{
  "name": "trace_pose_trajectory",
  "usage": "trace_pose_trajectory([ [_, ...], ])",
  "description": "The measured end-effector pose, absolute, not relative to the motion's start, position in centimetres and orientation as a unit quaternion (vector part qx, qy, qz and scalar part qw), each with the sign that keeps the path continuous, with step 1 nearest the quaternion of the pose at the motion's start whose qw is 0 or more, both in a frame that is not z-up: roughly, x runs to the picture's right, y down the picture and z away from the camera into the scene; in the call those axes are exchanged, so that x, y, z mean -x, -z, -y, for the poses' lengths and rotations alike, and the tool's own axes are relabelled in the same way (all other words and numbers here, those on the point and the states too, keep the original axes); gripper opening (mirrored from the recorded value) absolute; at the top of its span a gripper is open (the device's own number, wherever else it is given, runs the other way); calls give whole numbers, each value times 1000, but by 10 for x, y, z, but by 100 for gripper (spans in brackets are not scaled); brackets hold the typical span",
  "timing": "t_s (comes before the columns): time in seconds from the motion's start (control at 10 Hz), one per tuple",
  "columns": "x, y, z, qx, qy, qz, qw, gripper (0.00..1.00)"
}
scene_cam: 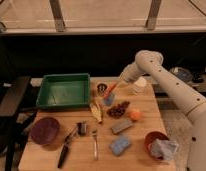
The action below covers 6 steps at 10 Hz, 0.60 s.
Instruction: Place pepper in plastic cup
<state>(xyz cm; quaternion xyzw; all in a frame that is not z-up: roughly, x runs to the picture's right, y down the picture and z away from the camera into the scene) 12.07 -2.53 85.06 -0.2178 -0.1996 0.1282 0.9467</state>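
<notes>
Placement step in hand. The fingers of the gripper (117, 85) have let go of the pepper (110, 90), which rests tilted below them, its tip in the plastic cup (108, 99) on the tabletop (141, 137). Next move, as judged: lift the gripper away.

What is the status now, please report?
Gripper above table's back middle, part open. Plastic cup directly beneath, pepper released. Small dark cup close beside.

Orange-red pepper (110, 90) below open white claw (116, 85), lt-blue plastic cup (108, 100), green tray (63, 91).
</notes>
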Motion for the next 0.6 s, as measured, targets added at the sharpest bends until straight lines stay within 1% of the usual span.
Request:
trace_pose_trajectory([
  [0.4, -126, -856, 19, 220, -137, 198, 945, 54],
  [0.6, -127, -851, 17, 218, -141, 206, 943, 57],
])
